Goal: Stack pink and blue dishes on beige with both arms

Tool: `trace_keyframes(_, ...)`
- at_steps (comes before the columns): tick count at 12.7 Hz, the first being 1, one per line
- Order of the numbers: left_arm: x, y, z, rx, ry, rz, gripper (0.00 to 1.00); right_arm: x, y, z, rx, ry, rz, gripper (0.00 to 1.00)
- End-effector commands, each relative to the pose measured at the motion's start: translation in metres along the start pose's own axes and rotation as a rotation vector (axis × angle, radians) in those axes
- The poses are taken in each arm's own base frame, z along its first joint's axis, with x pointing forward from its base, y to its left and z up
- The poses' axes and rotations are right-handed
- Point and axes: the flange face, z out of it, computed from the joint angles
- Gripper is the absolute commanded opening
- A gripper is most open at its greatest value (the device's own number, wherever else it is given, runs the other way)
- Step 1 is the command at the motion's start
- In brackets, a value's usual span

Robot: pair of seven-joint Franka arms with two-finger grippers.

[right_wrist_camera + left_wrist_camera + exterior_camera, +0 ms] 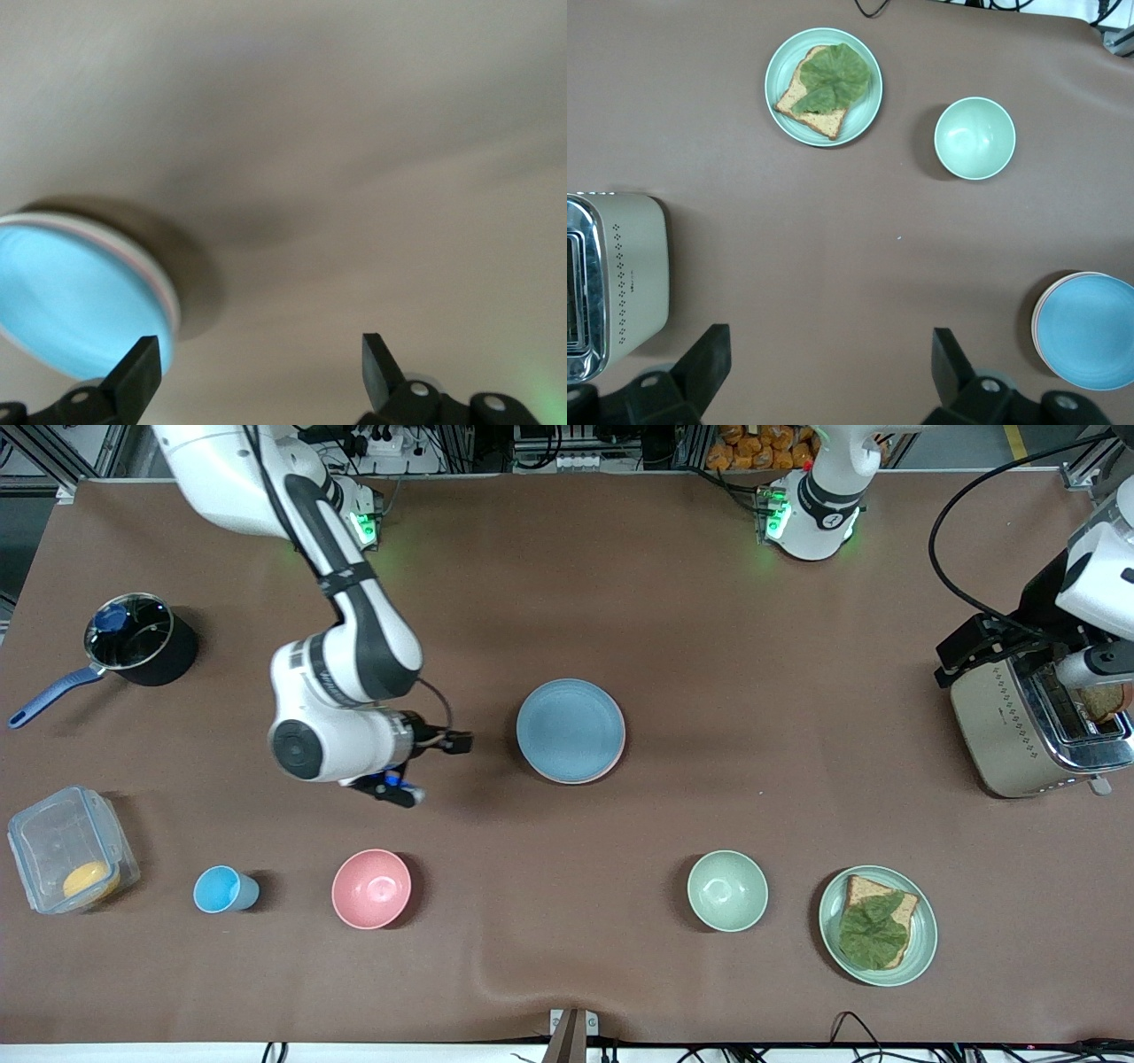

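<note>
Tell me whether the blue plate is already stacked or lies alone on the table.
Stacked. The blue plate lies on top, with a pink rim showing under its edge; both wrist views show layered edges beneath it.

Plates: one stack (570, 731) mid-frame, blue on top, pink rim beneath; one green plate (877, 925) with toast. Bowls: two, pink (371, 888) and green (727, 890). One cup (223, 889), pot (140, 639), toaster (1032, 717), lidded box (69, 848). Two arms.

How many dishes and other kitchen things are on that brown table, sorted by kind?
Plates: 4 visible, the blue plate stacked on a pink and a beige plate, plus the green plate with bread
Bowls: 2, pink bowl, green bowl
Cup: 1
Pot: 1
Plastic box: 1
Toaster: 1
Total: 10
</note>
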Motion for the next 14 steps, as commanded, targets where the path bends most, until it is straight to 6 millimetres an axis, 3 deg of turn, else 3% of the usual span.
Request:
trace_keyframes(1, -0.008, -0.007, -0.021, -0.013, 0.020, 0.009, 1.00, 0.020, 0.064, -0.040, 0.005, 0.005, -0.068, 1.00)
trace_keyframes(4, -0.012, -0.008, -0.021, -0.004, 0.005, 0.008, 1.00, 0.049, 0.160, -0.080, 0.048, -0.022, -0.220, 1.00)
trace_keyframes(5, -0.014, -0.013, -0.018, 0.006, -0.024, 0.019, 1.00, 0.046, 0.184, -0.090, 0.007, -0.017, -0.246, 1.00)
trace_keyframes(6, -0.011, -0.029, -0.018, 0.019, -0.027, 0.024, 1.00, 0.031, 0.200, -0.104, -0.045, 0.009, -0.278, 1.00)
trace_keyframes(9, -0.010, -0.041, -0.003, 0.027, -0.084, 0.094, 1.00, 0.006, 0.225, -0.144, -0.154, 0.086, -0.375, 1.00)
trace_keyframes(11, -0.010, -0.044, 0.011, 0.032, -0.117, 0.097, 1.00, -0.013, 0.245, -0.184, -0.187, 0.157, -0.432, 1.00)
trace_keyframes(14, -0.007, -0.043, 0.017, 0.030, -0.131, 0.107, 1.00, -0.059, 0.251, -0.235, -0.247, 0.249, -0.438, 1.00)
